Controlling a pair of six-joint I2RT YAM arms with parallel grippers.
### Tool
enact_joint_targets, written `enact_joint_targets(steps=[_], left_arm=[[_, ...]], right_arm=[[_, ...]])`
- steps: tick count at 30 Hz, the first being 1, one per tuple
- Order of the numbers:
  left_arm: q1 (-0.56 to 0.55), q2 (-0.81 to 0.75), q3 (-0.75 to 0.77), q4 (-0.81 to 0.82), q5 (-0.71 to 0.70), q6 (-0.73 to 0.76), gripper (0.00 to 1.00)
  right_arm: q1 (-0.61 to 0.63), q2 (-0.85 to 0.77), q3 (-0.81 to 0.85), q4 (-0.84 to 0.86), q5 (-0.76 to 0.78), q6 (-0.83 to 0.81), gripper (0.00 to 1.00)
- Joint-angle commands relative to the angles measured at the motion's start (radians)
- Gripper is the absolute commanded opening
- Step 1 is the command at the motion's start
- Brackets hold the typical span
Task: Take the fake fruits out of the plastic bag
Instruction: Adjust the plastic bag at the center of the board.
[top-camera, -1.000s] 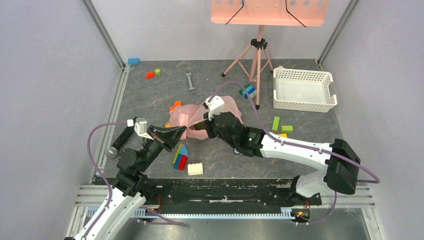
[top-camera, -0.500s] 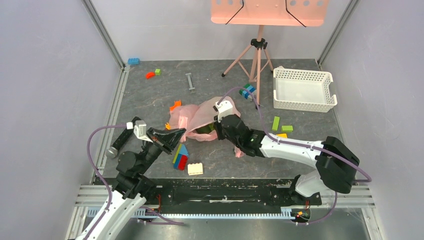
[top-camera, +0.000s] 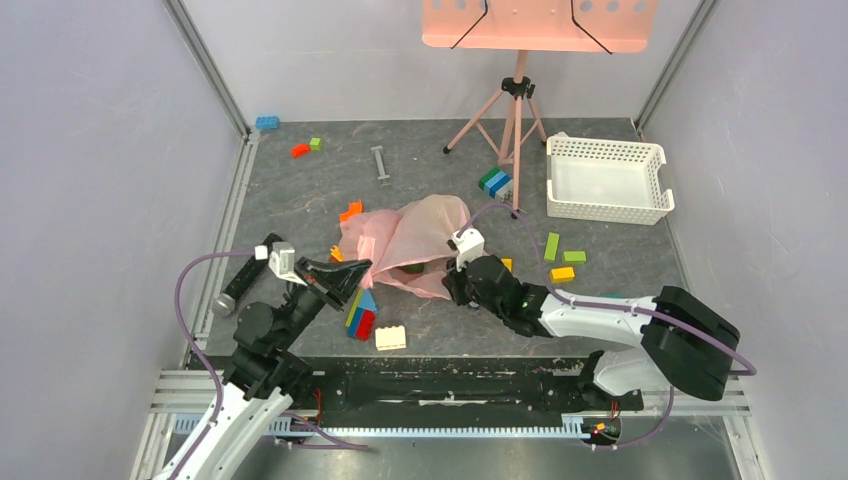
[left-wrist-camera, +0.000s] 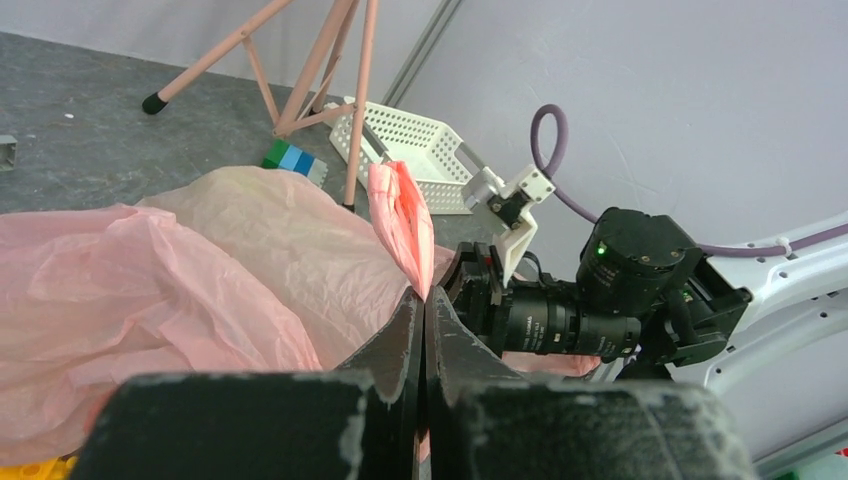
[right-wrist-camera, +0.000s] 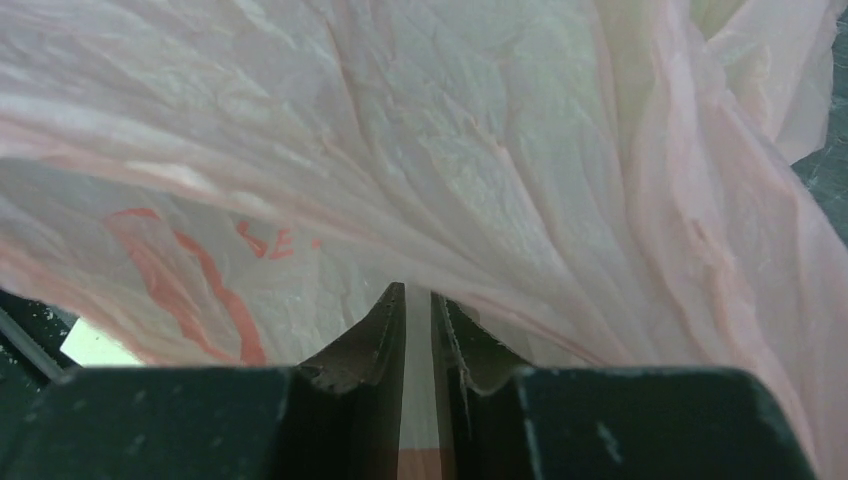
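Note:
The pink plastic bag (top-camera: 410, 240) lies mid-table, stretched between both grippers. My left gripper (top-camera: 362, 268) is shut on a twisted handle loop of the bag (left-wrist-camera: 400, 215) at its near-left side. My right gripper (top-camera: 449, 286) is at the bag's near-right edge. In the right wrist view its fingertips (right-wrist-camera: 418, 292) are nearly closed, with nothing pinched between them. A dark green fruit (top-camera: 412, 267) shows under the bag's lifted near edge. The other fruits are hidden.
A white lattice basket (top-camera: 607, 178) stands at the back right, with a pink tripod (top-camera: 515, 110) beside it. Stacked coloured blocks (top-camera: 361, 313) and a cream block (top-camera: 391, 338) lie near my left gripper. Green and yellow blocks (top-camera: 562, 274) lie to the right of the bag.
My right gripper has drawn back from over the bag toward the near right, pulling the film with it, so the bag spreads wider. My left gripper has held its place.

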Motion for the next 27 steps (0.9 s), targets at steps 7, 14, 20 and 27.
enact_joint_targets(steps=[7, 14, 20, 27], left_arm=[[-0.003, -0.002, 0.113, -0.164, 0.021, 0.021, 0.39], [-0.002, 0.053, 0.342, -0.382, -0.062, 0.106, 0.76], [-0.002, 0.232, 0.58, -0.473, -0.018, 0.17, 0.64], [-0.005, 0.453, 0.71, -0.469, 0.188, 0.133, 0.02]], right_arm=[[-0.001, -0.033, -0.006, 0.168, -0.068, -0.014, 0.21], [-0.002, -0.021, 0.012, 0.186, -0.059, 0.015, 0.22], [-0.015, -0.037, 0.019, 0.185, -0.052, 0.044, 0.2], [-0.042, -0.042, 0.004, 0.208, -0.084, 0.106, 0.07]])
